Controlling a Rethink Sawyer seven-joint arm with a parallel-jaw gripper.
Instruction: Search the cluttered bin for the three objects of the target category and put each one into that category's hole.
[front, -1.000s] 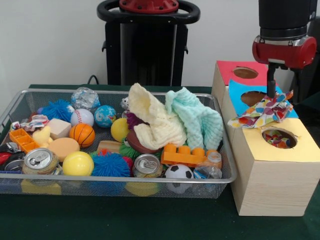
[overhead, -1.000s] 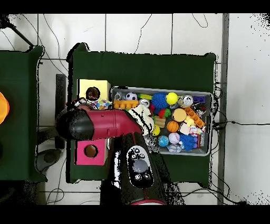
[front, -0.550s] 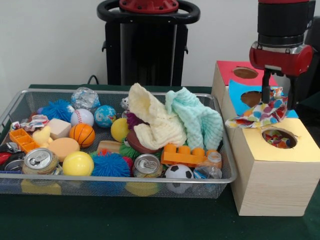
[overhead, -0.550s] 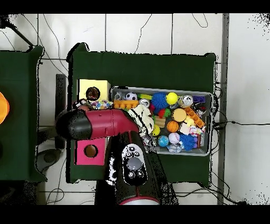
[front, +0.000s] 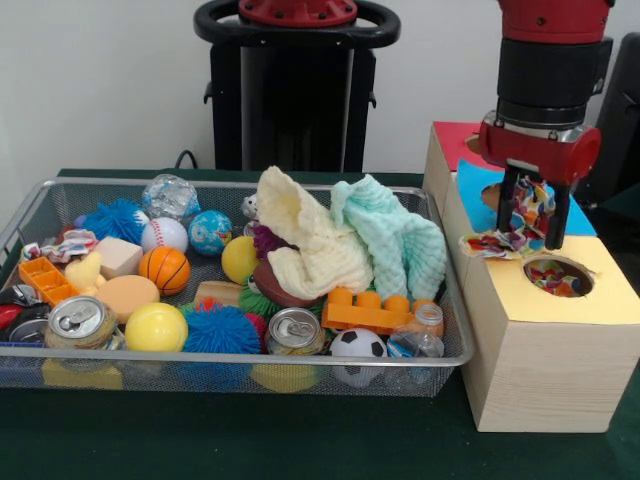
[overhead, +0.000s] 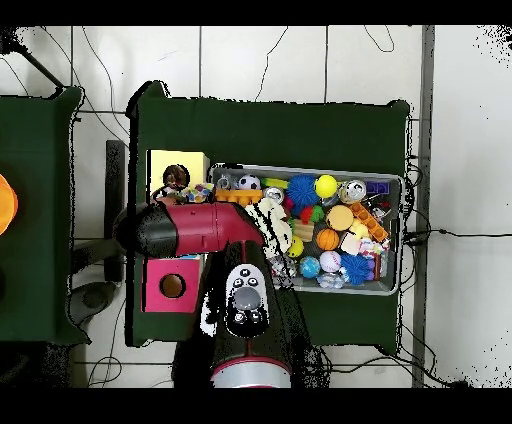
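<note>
A cloth with a bright multicolour pattern (front: 492, 241) lies across the wooden box's yellow top, beside the round hole (front: 558, 276); another patterned cloth shows inside that hole. My gripper (front: 532, 226) hangs over the hole's far left edge, and part of the cloth rises bunched between its two black fingers (front: 507, 203), but it is open. In the wire bin a cream cloth (front: 305, 245) and a mint cloth (front: 397, 236) lie heaped together at the back right. In the overhead view the red arm (overhead: 195, 228) hides the gripper; the patterned cloth (overhead: 199, 190) peeks out beside the yellow box top (overhead: 160, 163).
The wire bin (front: 230, 356) holds balls, spiky toys, cans, an orange brick (front: 365, 310) and foam shapes. Behind the yellow section the box has a blue top (front: 474, 183) and a red top (front: 458, 138), each with a hole. The red box top (overhead: 155, 291) shows in the overhead view.
The arm has moved left and come lower over the box, and its wrist has turned so both fingers show. The patterned cloth has shifted left with it and bunched up.
</note>
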